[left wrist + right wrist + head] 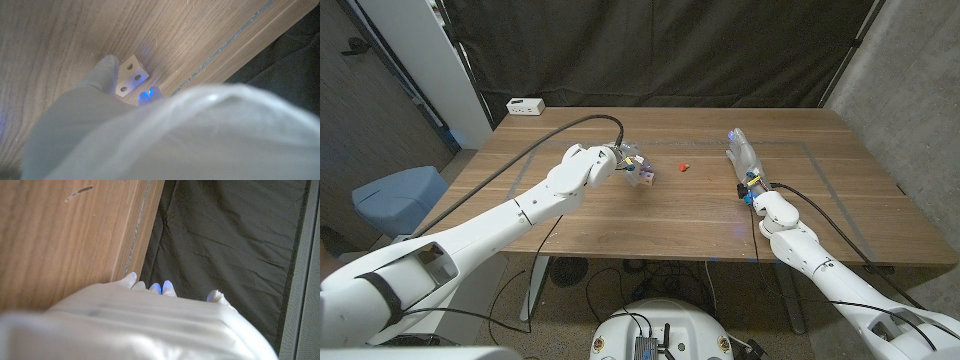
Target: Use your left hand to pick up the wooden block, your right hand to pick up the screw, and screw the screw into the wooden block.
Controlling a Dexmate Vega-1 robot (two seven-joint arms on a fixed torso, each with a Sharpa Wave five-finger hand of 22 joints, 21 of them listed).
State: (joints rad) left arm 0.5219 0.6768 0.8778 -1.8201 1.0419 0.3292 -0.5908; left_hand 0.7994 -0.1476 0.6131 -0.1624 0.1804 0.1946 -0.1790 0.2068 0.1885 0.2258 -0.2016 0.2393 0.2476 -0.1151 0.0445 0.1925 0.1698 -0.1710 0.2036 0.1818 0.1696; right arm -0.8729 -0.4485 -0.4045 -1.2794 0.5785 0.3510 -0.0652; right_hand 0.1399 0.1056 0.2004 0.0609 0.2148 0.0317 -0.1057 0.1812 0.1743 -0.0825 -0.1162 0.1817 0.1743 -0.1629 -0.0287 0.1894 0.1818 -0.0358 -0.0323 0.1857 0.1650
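My left hand (623, 160) is open beside the small pale wooden block (644, 177) with three holes at frame centre, while the tiny red screw (684, 167) lies untouched on the brown wooden surface (720, 215) (my right hand (741, 152) empty, fingers extended), threading undone.

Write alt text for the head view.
The robot's left hand is open beside a small wooden block on a wooden table, a red screw lying just beyond. The right hand waits, fingers extended, at the right.
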